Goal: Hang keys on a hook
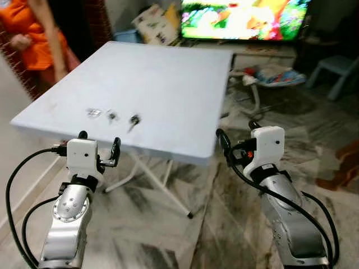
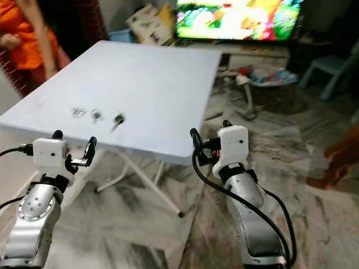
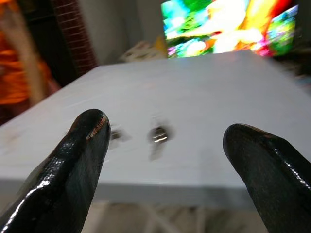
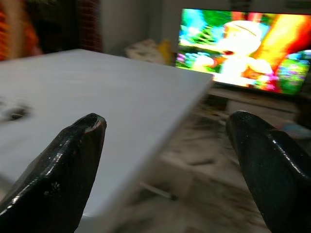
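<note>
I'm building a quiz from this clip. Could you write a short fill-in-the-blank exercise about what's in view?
1. The small metal keys lie on the white folding ___.
2. The left gripper has its jaws ___.
3. Beyond the white folding table, a ___ shows a bright cartoon.
4. The right gripper holds ___.

Missing words: table; open; television; nothing

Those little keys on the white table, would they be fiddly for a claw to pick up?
Probably. The keys look small and lie flat on the smooth table, so they may slide when nudged. They likely weigh little.
</note>
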`<state>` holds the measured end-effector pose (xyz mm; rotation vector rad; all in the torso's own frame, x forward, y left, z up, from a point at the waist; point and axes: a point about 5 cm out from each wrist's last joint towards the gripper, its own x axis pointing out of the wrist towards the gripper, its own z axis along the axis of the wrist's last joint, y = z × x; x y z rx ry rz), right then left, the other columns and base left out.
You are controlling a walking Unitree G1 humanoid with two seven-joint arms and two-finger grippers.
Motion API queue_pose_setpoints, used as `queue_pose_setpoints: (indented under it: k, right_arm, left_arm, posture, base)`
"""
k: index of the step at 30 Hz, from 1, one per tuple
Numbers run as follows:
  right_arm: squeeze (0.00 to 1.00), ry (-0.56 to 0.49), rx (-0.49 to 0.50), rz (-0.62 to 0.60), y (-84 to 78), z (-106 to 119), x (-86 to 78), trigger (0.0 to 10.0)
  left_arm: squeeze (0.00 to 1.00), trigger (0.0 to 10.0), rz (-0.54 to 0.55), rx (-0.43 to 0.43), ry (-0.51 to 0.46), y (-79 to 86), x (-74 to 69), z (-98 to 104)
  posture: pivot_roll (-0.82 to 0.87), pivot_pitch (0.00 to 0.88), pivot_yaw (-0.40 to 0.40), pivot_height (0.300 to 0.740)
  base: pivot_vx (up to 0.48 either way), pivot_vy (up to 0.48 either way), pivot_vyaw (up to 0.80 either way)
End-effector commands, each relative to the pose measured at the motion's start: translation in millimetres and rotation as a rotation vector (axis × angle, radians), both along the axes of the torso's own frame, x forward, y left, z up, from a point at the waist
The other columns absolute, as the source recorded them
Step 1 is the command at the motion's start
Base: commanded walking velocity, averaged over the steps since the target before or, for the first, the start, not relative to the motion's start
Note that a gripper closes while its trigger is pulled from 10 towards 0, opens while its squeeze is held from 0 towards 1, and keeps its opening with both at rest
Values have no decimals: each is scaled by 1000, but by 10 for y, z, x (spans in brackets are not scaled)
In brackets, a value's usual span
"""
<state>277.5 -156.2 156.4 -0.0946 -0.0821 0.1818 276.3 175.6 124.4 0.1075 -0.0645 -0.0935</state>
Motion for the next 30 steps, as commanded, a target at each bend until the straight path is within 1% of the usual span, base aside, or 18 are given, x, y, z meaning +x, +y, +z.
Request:
queue_pose_setpoints:
  k: [1,10,12,18,26,28,30]
  right_arm:
    - [0,-39,17,50,146,96,14,10000]
    - [0,-37,20,56,152,96,24,10000]
    - [0,-38,20,61,162,95,23,10000]
    - [0,-38,26,62,171,97,27,10000]
    - [0,-41,36,55,165,116,38,10000]
    - [0,-45,31,57,162,125,46,10000]
    - [0,-39,21,61,168,121,56,10000]
  left_arm:
    - [0,10000,39,19,-10,148,-4,43]
    - [0,10000,48,20,-5,148,-1,41]
    - [0,10000,99,26,1,178,7,22]
    - [0,10000,152,40,0,210,8,19]
    - [0,10000,155,56,1,189,-7,11]
    - [0,10000,148,35,1,179,1,16]
    - [0,10000,145,33,-1,177,4,19]
  posture:
    - [-49,0,34,740]
    - [-47,0,34,740]
    - [-46,0,34,740]
    - [-42,0,33,740]
    - [-41,0,31,740]
    - [-40,0,32,740]
    - [-40,0,32,740]
  base:
    - [398,270,0]
    - [386,279,0]
    - [0,0,0]
    - [0,0,0]
    - [0,0,0]
    - [0,0,0]
    - [0,0,0]
